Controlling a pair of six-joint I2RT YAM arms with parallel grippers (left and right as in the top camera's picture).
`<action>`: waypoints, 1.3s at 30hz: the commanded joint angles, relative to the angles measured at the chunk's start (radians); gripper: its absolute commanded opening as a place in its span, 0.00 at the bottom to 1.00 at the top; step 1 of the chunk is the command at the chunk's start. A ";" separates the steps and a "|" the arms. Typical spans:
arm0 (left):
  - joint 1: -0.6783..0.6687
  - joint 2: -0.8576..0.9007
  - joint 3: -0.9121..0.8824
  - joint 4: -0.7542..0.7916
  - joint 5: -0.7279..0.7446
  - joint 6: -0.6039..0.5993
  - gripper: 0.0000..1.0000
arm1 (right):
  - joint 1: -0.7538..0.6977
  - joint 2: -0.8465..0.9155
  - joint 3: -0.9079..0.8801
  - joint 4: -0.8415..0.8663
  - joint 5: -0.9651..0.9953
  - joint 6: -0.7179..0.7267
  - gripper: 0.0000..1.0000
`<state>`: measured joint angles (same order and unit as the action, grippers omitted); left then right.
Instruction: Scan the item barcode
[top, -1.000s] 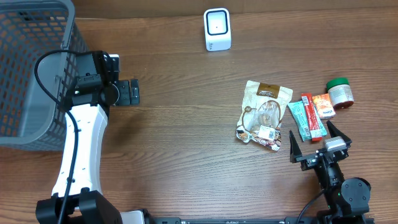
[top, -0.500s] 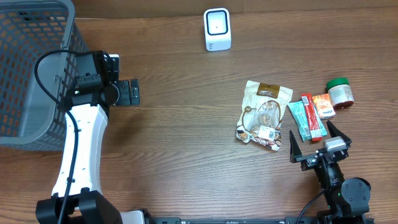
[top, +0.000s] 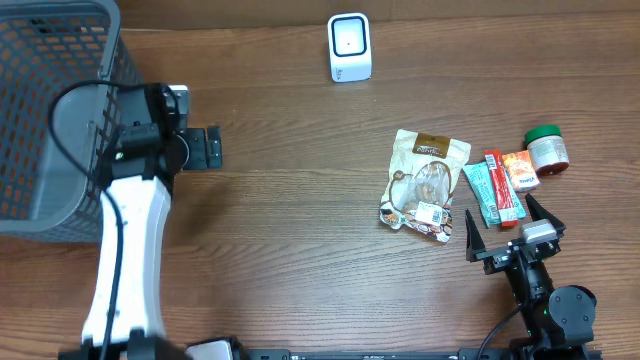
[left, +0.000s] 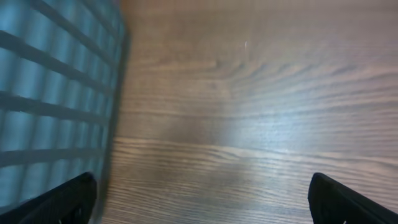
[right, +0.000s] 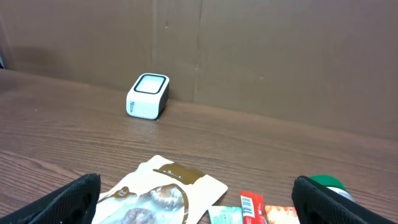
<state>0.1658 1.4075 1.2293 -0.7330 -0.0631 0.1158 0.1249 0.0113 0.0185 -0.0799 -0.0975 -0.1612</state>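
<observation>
Wooden surface (top: 290, 230). Grey basket (top: 50, 120) at far left. Left hand (top: 214, 147) just beside it, high over bare wood, released wide. Right hand (top: 508, 228), likewise released, held level at the near edge, facing snack pouch (top: 425, 185) and white scanner (top: 349, 47).

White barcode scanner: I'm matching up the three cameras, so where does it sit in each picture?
Overhead: barcode scanner at top centre.
Left wrist: not in it; only the basket and table show.
Right wrist: left of centre, in the upper half.
Shared landmark: the brown snack pouch, below the scanner overhead, nearer the camera in the right wrist view.
</observation>
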 joint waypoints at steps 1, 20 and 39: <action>0.004 -0.172 -0.002 0.004 0.008 0.022 1.00 | -0.003 -0.008 -0.010 0.003 -0.002 -0.004 1.00; -0.037 -0.627 -0.010 -0.090 0.008 0.022 1.00 | -0.003 -0.008 -0.010 0.003 -0.002 -0.004 1.00; -0.095 -1.052 -0.045 -0.361 0.040 0.018 1.00 | -0.003 -0.008 -0.010 0.003 -0.002 -0.004 1.00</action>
<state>0.0780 0.4065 1.2160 -1.0931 -0.0586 0.1158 0.1249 0.0109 0.0185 -0.0795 -0.0971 -0.1616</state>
